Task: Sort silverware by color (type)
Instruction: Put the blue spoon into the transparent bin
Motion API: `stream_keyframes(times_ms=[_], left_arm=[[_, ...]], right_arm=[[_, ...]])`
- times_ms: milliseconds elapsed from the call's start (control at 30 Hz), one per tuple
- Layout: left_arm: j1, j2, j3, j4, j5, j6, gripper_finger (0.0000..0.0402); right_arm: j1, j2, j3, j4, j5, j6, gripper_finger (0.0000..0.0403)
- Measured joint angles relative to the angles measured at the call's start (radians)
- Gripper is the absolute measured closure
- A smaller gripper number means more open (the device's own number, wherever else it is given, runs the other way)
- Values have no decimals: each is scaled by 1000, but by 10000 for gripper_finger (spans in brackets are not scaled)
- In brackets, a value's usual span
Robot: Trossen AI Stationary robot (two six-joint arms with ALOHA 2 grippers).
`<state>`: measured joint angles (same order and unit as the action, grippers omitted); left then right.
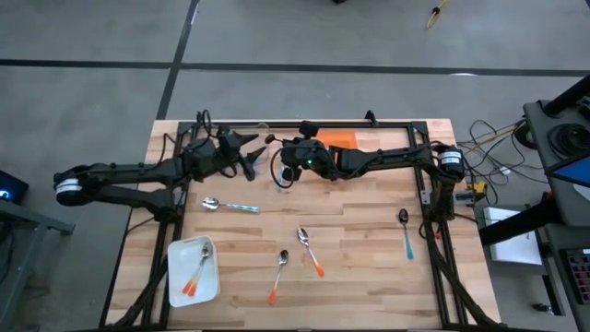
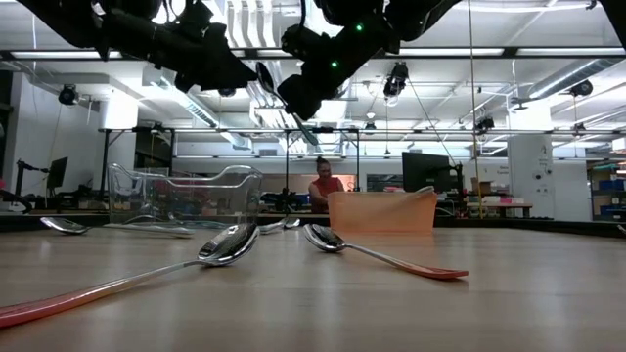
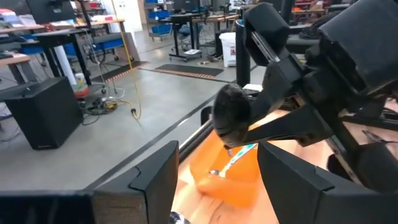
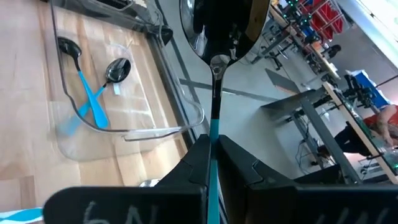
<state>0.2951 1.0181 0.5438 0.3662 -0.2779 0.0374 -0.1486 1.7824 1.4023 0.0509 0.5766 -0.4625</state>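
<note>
Spoons lay scattered on the table (image 1: 369,231): light, stiff, slick things best pinched mid-handle. Two orange-handled ones sat on the white plate (image 1: 175,277), a light-blue one (image 1: 229,207) near it, two orange ones (image 1: 309,251) mid-table, a teal one (image 1: 406,235) at right. My left hand (image 1: 247,155) hung released; my right hand (image 4: 211,165) was clenched on a teal-handled spoon (image 4: 214,93) above the far edge.

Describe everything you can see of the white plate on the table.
The white plate is a rounded rectangle with a shallow raised rim, smooth like plastic or ceramic. It lies flat, turned slightly askew, on the wooden table near its corner on the left arm's side. Two orange-handled spoons rest on it close together. No claw touches it.
</note>
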Motion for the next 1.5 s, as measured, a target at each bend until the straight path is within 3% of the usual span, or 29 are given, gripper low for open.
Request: stream_keyframes(times_ms=[800, 1000, 1233, 1367, 1500], left_arm=[[0, 200, 0, 349, -2, -127, 208], [0, 221, 0, 353, -7, -154, 264], [0, 213, 0, 349, -51, -187, 386], [0, 211, 0, 347, -57, -206, 391], [-2, 208, 0, 350, -52, -232, 396]], right_arm=[[5, 1, -1, 34, -9, -9, 394], [7, 1, -1, 33, -10, -9, 394], [7, 2, -1, 36, -9, 0, 394], [8, 2, -1, 35, -10, 25, 385], [9, 2, -1, 34, -11, 50, 352]])
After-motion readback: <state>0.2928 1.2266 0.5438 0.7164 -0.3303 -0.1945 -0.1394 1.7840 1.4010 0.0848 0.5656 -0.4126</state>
